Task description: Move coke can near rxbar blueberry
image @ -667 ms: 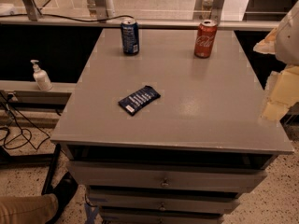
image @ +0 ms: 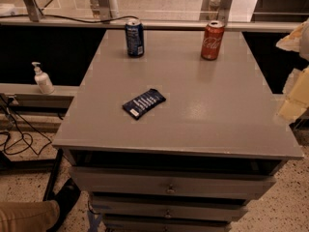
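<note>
The coke can (image: 212,40), red with white script, stands upright at the far right of the grey cabinet top (image: 203,110). The rxbar blueberry (image: 144,103), a flat dark navy wrapper, lies at an angle left of the top's middle, well apart from the can. My gripper (image: 295,69) hangs at the right edge of the view, beyond the top's right edge and nearer than the can. Its pale fingers (image: 293,103) stand apart and hold nothing.
A dark blue soda can (image: 134,37) stands upright at the far left of the top. A white pump bottle (image: 42,79) sits on a low ledge to the left. Drawers (image: 169,185) are below, cables lie on the floor at left, and a person's shoe (image: 65,197) is at bottom left.
</note>
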`<action>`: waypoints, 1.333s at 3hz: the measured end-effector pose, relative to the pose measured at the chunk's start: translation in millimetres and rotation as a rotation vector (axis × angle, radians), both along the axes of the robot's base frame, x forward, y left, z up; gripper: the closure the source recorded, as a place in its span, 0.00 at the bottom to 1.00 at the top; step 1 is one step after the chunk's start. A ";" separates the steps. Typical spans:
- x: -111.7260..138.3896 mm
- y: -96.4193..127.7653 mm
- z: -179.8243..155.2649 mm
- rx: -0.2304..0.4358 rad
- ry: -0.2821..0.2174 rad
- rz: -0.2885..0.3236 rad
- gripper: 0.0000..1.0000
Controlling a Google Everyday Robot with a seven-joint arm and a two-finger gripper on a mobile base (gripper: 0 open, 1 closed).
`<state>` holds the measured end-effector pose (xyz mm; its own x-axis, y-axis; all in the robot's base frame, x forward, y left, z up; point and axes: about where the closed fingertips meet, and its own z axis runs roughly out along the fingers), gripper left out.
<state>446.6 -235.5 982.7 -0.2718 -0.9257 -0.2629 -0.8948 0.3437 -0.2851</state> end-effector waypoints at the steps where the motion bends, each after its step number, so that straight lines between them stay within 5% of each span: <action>1: 15.6 -33.2 -7.9 0.087 -0.073 -0.149 0.00; 2: 55.9 -57.1 -15.7 0.178 -0.182 -0.275 0.00; 4: 158.3 -35.7 -15.6 0.411 -0.358 -0.390 0.00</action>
<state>604.9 -271.2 967.1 -0.3964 -0.5826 -0.7096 -0.5579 0.7667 -0.3177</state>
